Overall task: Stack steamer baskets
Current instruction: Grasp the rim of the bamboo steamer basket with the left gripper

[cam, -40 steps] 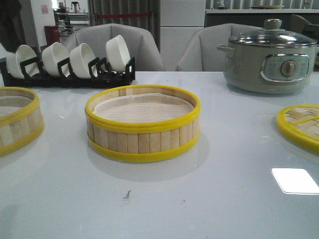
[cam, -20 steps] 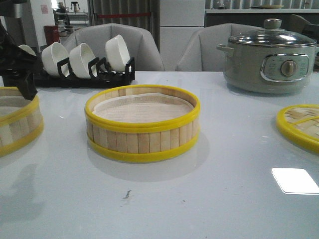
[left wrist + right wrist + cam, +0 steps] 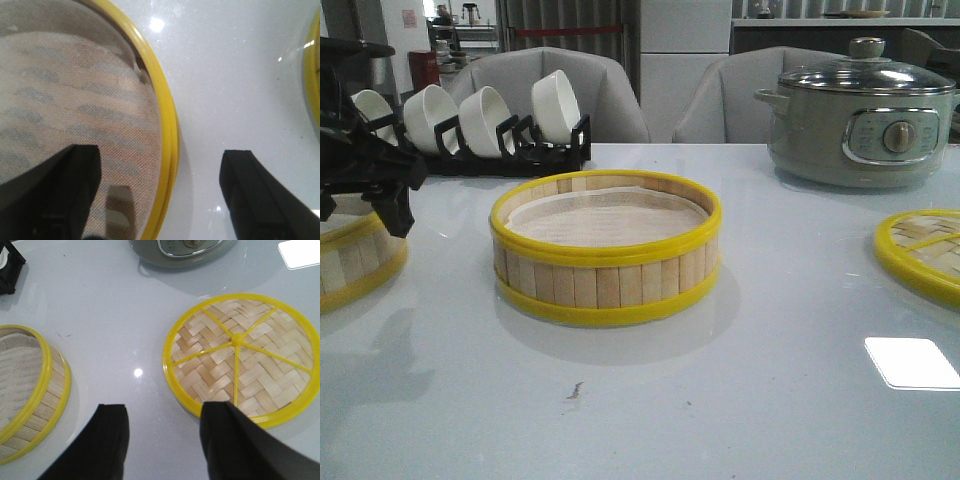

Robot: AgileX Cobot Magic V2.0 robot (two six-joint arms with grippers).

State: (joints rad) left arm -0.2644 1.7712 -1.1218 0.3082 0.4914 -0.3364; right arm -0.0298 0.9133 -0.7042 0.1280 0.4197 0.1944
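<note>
Two steamer baskets stand on the white table. One basket (image 3: 605, 255) is in the middle, the other (image 3: 350, 255) at the left edge of the front view. My left gripper (image 3: 365, 200) hangs open over the left basket's right side. In the left wrist view its jaws straddle that basket's yellow rim (image 3: 167, 130): one finger (image 3: 65, 190) is above the white liner (image 3: 65, 95), the other finger (image 3: 255, 195) above the bare table outside. My right gripper (image 3: 165, 410) is open and empty above the table, between the middle basket (image 3: 30, 390) and the lid.
The flat woven lid (image 3: 240, 355) with a yellow rim lies at the right (image 3: 925, 255). A grey electric pot (image 3: 865, 120) stands at the back right. A black rack of white bowls (image 3: 470, 125) stands at the back left, behind the left gripper.
My left arm has come into the front view from the left and moved right, over the left basket's right rim. The baskets and the lid have not moved.
</note>
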